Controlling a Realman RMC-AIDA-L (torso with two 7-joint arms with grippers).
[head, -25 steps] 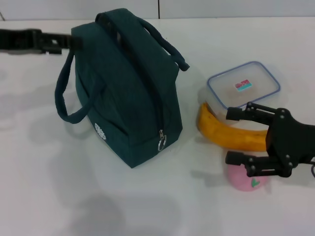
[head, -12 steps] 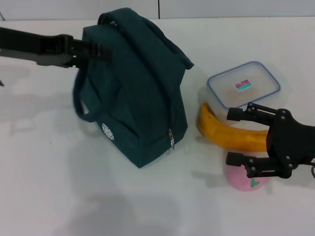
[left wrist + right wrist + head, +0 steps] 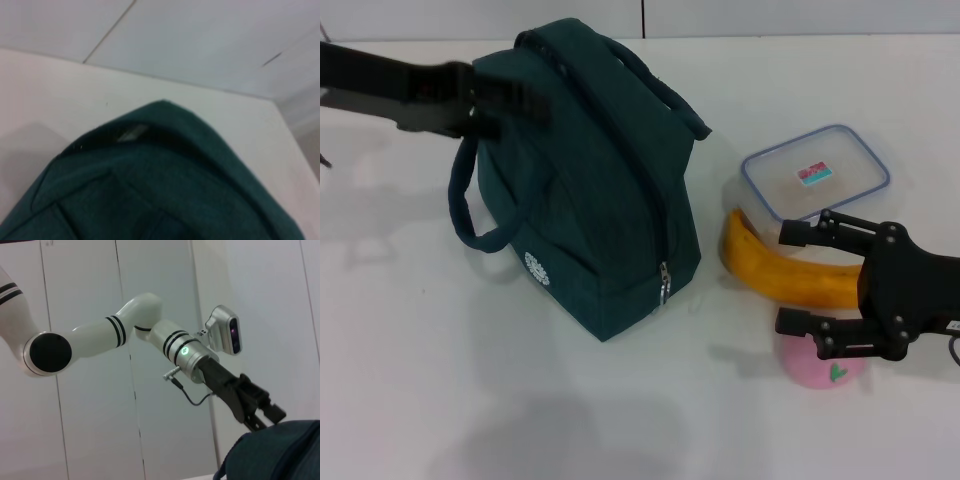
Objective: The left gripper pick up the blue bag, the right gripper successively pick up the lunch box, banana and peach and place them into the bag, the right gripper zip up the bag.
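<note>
Head view first: the blue bag [image 3: 590, 190] stood on the white table [image 3: 440, 380], left of centre, its zipped ridge running from the far end down toward the camera, where the zipper pull [image 3: 665, 285] hung at the near end. 1 loop handle [image 3: 470, 215] drooped off its left side; the other [image 3: 655, 85] arched over the top right. The left gripper [image 3: 505, 95] reached in from the left and met the bag's upper left edge; it was blurred, so whether its fingers were together or clamped on fabric could not be told. To the right, the lunch box [image 3: 815, 175] lay flat with its lid up. The banana [image 3: 785, 275] lay just in front of it, touching it, long axis roughly left to right, its left tip curling toward the box. The peach [image 3: 825, 370] sat nearer the camera. The right gripper [image 3: 800, 275] hovered over the banana and peach with its 2 fingers spread wide apart.

Left wrist view showed only teal fabric [image 3: 165, 185] close up, with table and wall behind.

Right wrist view showed the left arm [image 3: 125, 332] slanting down, its claw [image 3: 260, 412] at the bag's top [image 3: 280, 450].
</note>
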